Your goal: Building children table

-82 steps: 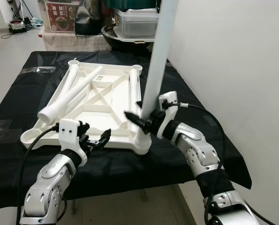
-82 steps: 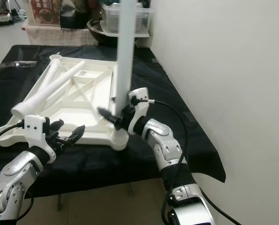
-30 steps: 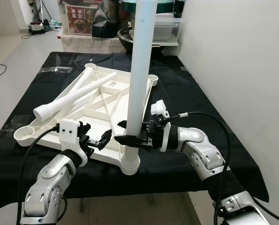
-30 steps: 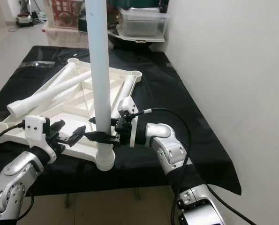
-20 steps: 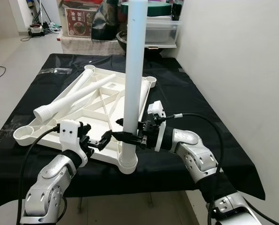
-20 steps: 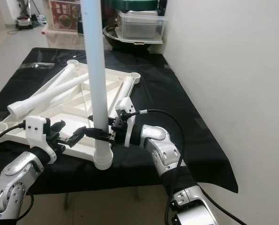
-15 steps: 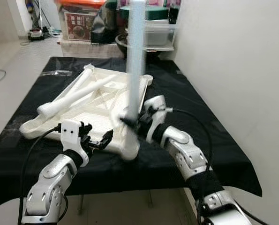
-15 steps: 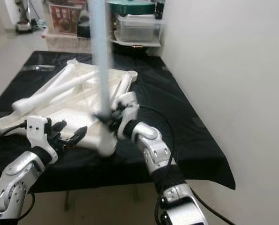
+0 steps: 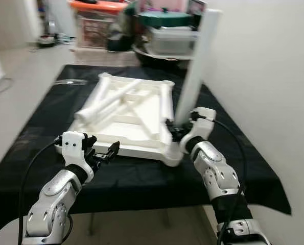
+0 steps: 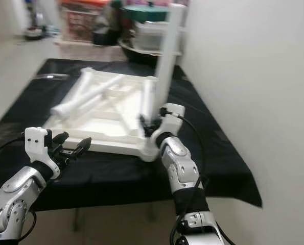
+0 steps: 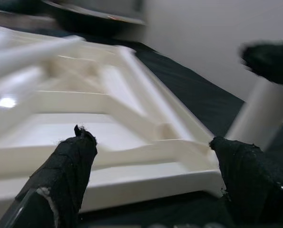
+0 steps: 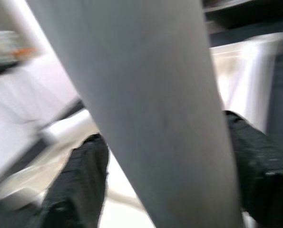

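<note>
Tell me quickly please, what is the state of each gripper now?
Left gripper: open, holding nothing, hovering by the near edge of the white tabletop.
Right gripper: closed on the standing white table leg near its base.

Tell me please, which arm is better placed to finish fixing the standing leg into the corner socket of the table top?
The right. Its gripper already closes around the standing leg just above the corner socket. The left gripper is open and holds nothing, near the front edge of the table top, apart from that leg.
</note>
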Robot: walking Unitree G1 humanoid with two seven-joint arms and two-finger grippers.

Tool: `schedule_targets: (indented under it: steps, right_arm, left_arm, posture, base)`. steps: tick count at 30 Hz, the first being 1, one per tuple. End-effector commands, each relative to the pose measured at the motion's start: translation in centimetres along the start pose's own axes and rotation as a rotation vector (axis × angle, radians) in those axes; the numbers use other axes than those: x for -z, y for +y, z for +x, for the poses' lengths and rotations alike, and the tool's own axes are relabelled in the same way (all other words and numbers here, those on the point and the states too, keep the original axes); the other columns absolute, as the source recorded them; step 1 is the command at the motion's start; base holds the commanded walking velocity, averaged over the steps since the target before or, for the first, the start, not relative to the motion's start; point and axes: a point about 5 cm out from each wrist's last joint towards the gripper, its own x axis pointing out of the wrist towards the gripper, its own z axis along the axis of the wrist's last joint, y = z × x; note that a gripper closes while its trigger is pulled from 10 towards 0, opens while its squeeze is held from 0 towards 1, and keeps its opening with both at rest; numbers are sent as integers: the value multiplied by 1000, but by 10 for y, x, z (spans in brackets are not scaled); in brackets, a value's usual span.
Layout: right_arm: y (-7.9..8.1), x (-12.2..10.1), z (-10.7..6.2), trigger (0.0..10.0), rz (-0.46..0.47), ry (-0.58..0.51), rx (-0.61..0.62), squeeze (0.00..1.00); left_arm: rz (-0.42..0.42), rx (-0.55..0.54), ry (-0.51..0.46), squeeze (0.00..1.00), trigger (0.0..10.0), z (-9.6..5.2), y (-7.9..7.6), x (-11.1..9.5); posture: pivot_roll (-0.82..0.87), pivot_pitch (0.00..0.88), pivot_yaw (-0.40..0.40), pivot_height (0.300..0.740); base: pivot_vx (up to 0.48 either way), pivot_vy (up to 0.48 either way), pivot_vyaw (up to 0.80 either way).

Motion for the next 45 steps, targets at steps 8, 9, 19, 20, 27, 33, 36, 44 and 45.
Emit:
schedule_targets:
  steps: [8, 9, 19, 20, 27, 33, 36, 44, 45]
  right_arm:
    - [24, -23, -2, 10000, -193, 42, -518, 0]
    - [23, -20, -3, 10000, -219, 75, -562, 0]
    - [13, -3, 11, 0, -228, 103, -392, 0]
    - [13, -3, 11, 0, -228, 103, -392, 0]
    - [-58, 14, -3, 0, -153, 217, 427, 0]
    - [-84, 12, -30, 0, -129, 162, 764, 0]
    - [-64, 9, -39, 1216, -41, 74, 921, 0]
    - [-29, -14, -1, 10000, -19, -52, 501, 1000]
    - [-20, -21, 6, 10000, 7, -68, 369, 1000]
  left_arm:
    - [-25, 6, -12, 0, 10000, 2, 0, 0]
    - [-22, 7, -13, 0, 10000, 3, 0, 0]
    - [-36, 2, -24, 0, 10000, 0, -3, -2]
    - [-36, 2, -24, 0, 10000, 0, -3, -2]
    - [-41, 13, -25, 0, 10000, -3, -4, -3]
    - [-40, 15, -24, 0, 10000, -3, -4, -3]
    - [-34, 5, -18, 0, 10000, -3, -2, -3]
    - [-41, 4, -18, 0, 10000, -4, 1, -4]
    - [-34, 3, -15, 0, 10000, -4, 1, -4]
  posture:
    - [67, 0, -113, 740]
    - [70, 0, -116, 740]
    - [81, 0, -123, 740]
    - [81, 0, -123, 740]
    - [66, 0, -111, 740]
    - [58, 0, -104, 740]
    - [52, 0, -98, 740]
    - [64, 0, -106, 740]
    - [61, 0, -105, 740]
  base:
    - [0, 0, 0]
    - [0, 0, 0]
    - [0, 0, 0]
    - [0, 0, 0]
    - [0, 0, 0]
    - [0, 0, 0]
    - [0, 0, 0]
    - [0, 0, 0]
    - [0, 0, 0]
